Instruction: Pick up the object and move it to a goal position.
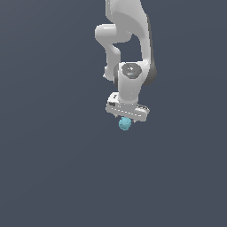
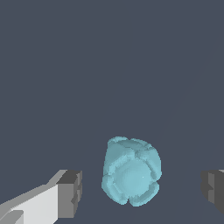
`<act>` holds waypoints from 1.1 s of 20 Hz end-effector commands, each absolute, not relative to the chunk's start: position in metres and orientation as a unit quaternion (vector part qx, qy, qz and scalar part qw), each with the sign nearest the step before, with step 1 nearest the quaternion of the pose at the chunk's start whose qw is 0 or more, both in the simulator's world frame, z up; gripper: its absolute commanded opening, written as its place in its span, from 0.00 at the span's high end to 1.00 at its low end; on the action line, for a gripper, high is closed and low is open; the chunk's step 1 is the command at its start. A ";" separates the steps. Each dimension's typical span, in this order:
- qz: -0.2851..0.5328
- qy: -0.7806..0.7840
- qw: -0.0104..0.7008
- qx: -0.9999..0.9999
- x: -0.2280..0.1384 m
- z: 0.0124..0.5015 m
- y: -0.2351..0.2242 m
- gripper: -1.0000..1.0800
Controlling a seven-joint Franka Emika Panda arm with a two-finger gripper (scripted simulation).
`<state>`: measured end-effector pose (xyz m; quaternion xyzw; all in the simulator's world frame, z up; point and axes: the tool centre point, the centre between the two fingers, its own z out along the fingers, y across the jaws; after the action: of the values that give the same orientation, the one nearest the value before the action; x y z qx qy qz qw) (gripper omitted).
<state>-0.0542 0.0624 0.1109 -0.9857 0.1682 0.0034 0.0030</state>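
In the wrist view, the closest things are the 2 fingers (image 2: 70,194) of the gripper (image 2: 142,192). One finger is white with a dark grey pad, and of the other finger only the dark pad shows at the border of the picture. The fingers are spread wide, and there is free space between each pad and the object, so nothing is pinched.

Between the 2 pads sits the object (image 2: 131,171), a light-teal lumpy blob with a bumpy, faceted surface. It is roughly round, so I cannot give a clear long axis; it looks only a little taller than wide in this view, and I cannot tell that it points in any direction. A smoother round face of it is turned toward the wrist camera. It is closer to the white finger than to the other pad, but it touches neither.

In the exterior view, the blob (image 1: 125,123) shows just below the white gripper (image 1: 127,116), partly covered by the hand. The white Panda arm (image 1: 128,53) rises from there to the upper border of the picture.

Behind everything is only an even dark grey-blue surface (image 1: 53,168). No edge or corner of a bench is visible, so I cannot place the blob by them. No container shows in either view.
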 end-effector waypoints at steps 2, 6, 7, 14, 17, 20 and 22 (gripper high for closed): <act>0.002 0.199 0.002 -0.980 -0.063 0.102 0.065 0.04; 0.001 0.223 0.001 -0.975 -0.071 0.095 0.068 0.04; 0.001 0.227 0.001 -0.974 -0.072 0.094 0.068 0.04; 0.000 0.242 0.000 -0.970 -0.077 0.089 0.069 0.04; 0.000 0.240 0.000 -0.971 -0.077 0.088 0.069 0.04; 0.000 0.240 0.000 -0.971 -0.077 0.081 0.069 0.04; 0.000 0.240 0.000 -0.971 -0.077 0.074 0.069 0.04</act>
<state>-0.0768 0.0692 0.0793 -0.9707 0.2403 -0.0002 0.0002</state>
